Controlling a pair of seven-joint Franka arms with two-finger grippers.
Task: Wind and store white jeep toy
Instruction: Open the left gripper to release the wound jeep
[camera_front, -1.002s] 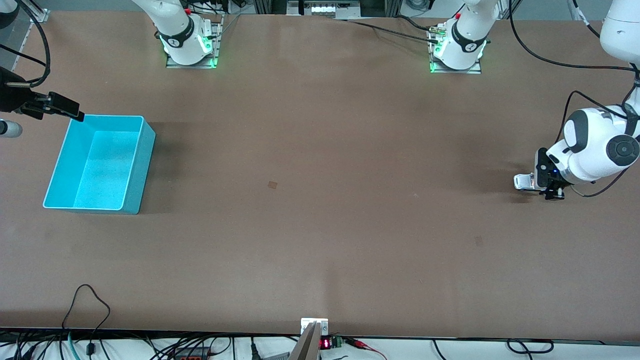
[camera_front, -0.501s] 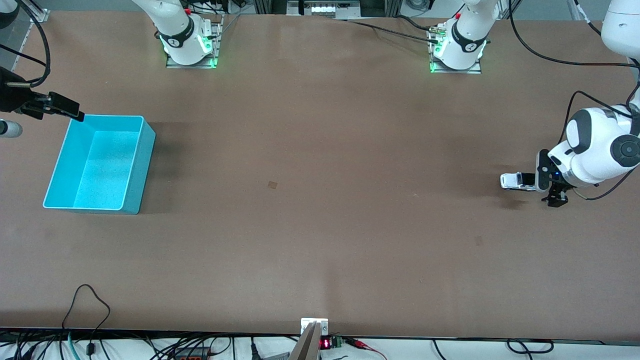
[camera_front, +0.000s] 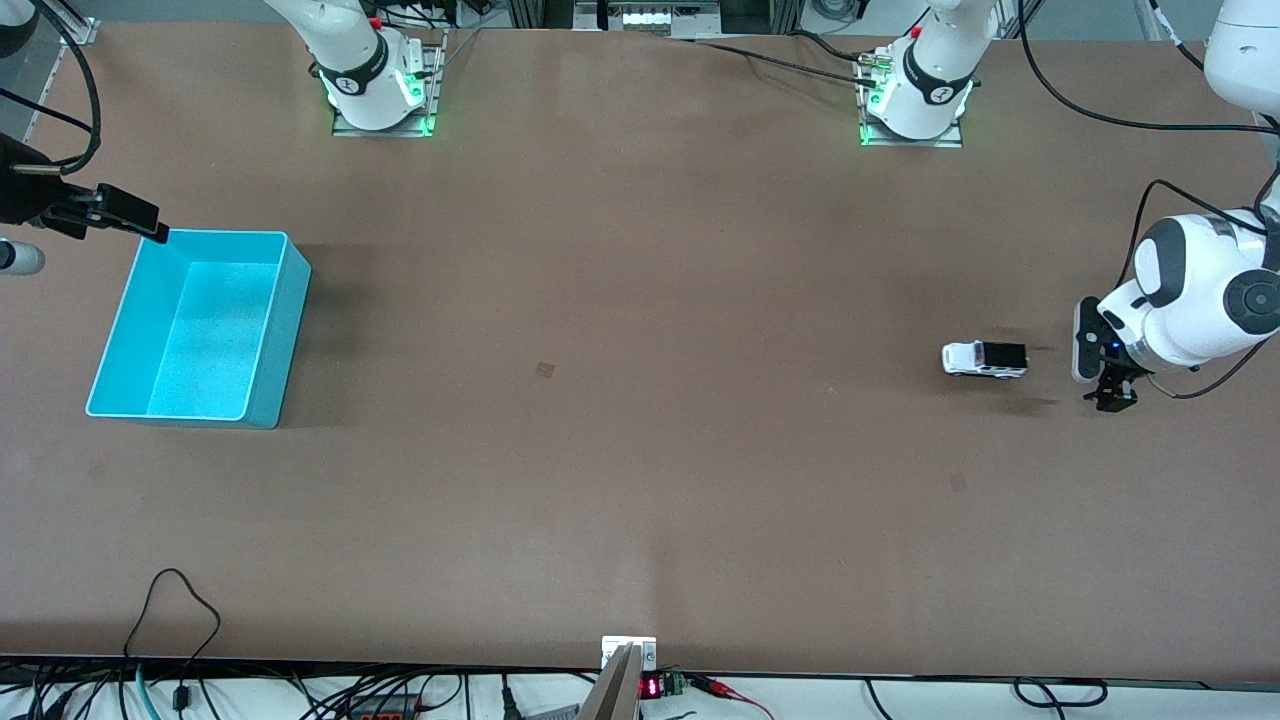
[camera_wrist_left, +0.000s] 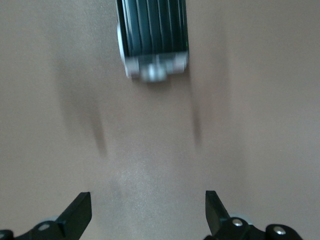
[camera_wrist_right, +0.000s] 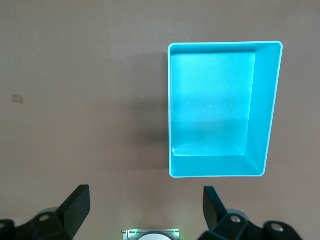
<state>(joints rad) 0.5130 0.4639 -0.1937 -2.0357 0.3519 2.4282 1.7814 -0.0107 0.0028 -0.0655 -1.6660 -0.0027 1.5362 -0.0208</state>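
The brown table (camera_front: 640, 480) lies bare across its wide middle, a broad open stretch between the two ends; cables trail along the edge nearest the front camera; at the right arm's end stands the teal bin (camera_front: 200, 330), open-topped, with nothing in it in either the front or right wrist view; the white jeep toy (camera_front: 984, 359) stands on its wheels on the tabletop toward the left arm's end, well apart from the bin, its black roof panel facing the left gripper (camera_front: 1098, 372); that gripper sits low just beside the toy, jaws spread wide, holding nothing and clear of it; the right gripper (camera_wrist_right: 145, 210) waits above the bin, jaws likewise wide and empty.
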